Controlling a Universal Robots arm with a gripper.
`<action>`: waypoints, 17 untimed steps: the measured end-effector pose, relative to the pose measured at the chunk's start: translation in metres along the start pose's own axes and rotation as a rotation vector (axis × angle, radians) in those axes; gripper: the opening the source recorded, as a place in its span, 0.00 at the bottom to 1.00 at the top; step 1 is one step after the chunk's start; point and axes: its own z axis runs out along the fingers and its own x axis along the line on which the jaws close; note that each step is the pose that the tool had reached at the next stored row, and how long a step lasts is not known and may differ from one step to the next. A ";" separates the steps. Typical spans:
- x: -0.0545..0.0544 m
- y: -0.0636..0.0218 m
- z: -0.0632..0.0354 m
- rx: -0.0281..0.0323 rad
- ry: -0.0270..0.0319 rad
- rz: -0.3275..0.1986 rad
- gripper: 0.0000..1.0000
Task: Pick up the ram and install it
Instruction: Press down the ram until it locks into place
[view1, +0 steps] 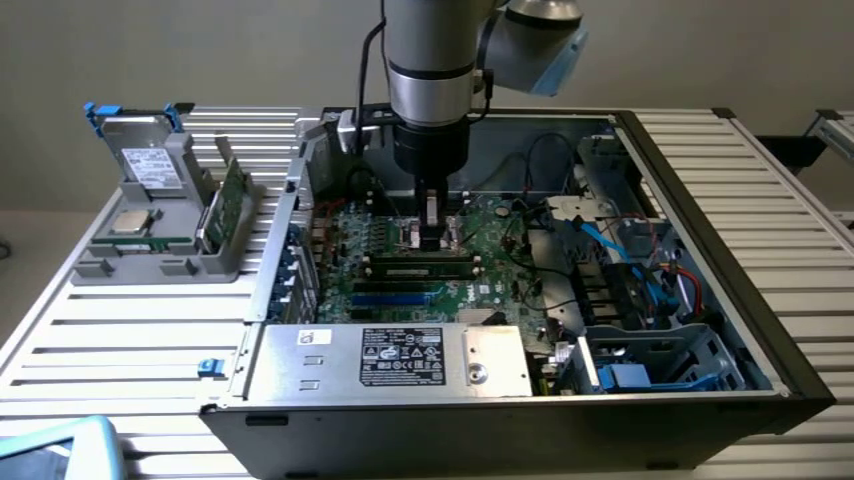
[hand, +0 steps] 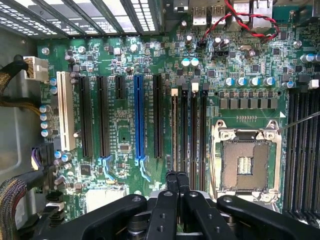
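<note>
In the exterior view my gripper (view1: 438, 238) reaches down into the open computer case, low over the green motherboard (view1: 501, 235). The ram (view1: 424, 266), a long green stick with dark chips, sits in one of the black slots just in front of the fingertips. In the wrist view the gripper (hand: 177, 176) is shut with its two fingers pressed together and nothing between them. It hovers at the end of the row of memory slots, where a thin brownish edge (hand: 175, 130) fills the nearest slot. A second green stick (view1: 234, 200) stands upright in the grey holder at the exterior view's left.
The grey holder (view1: 174, 265) also carries a boxy drive (view1: 147, 165) and a small square chip (view1: 131, 222). Inside the case are a silver power supply (view1: 387, 360), a drive cage (view1: 641, 365), loose cables (view1: 627, 250) and an open processor socket (hand: 245, 162).
</note>
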 end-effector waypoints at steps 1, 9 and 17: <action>0.000 0.0000 -0.0001 -0.0006 0.0004 0.009 0.11; 0.000 0.0000 0.0000 -0.0068 0.0034 0.120 0.11; 0.000 0.0000 0.0001 -0.0135 0.0067 0.239 0.11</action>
